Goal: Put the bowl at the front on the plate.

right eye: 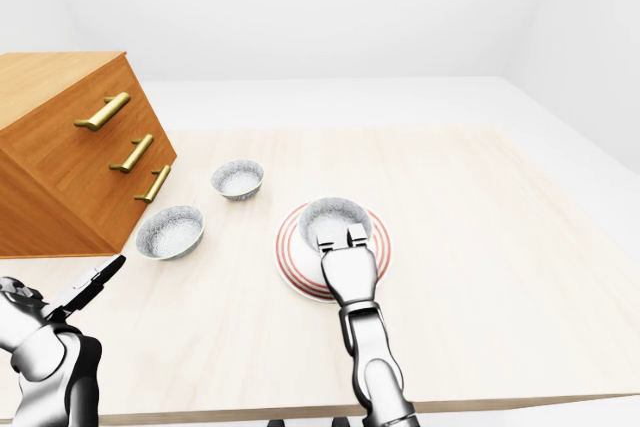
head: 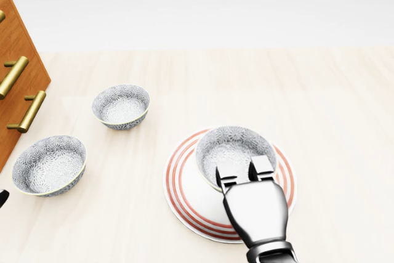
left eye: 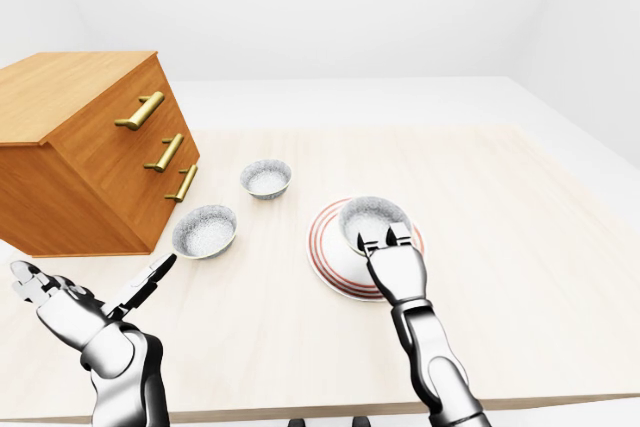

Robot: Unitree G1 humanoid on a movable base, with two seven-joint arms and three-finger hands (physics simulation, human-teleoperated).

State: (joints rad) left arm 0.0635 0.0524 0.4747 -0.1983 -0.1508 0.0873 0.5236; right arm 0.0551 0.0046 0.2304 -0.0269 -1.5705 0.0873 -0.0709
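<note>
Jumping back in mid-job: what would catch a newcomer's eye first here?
The silver right hand at the head view's lower centre, fingers hooked over the rim of a patterned bowl held just above the red-ringed plate. Next, two matching bowls at left beside a wooden drawer chest.

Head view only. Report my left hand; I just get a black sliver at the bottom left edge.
Observer: Left-eye view: the left hand is raised at lower left, fingers spread, holding nothing.
Operator: Identify the wood at my left.
Observer: A dresser with three brass handles, standing on the table.
Operator: Now my right side.
Observer: The right forearm comes up over the table's near edge to the right hand at the bowl.
</note>
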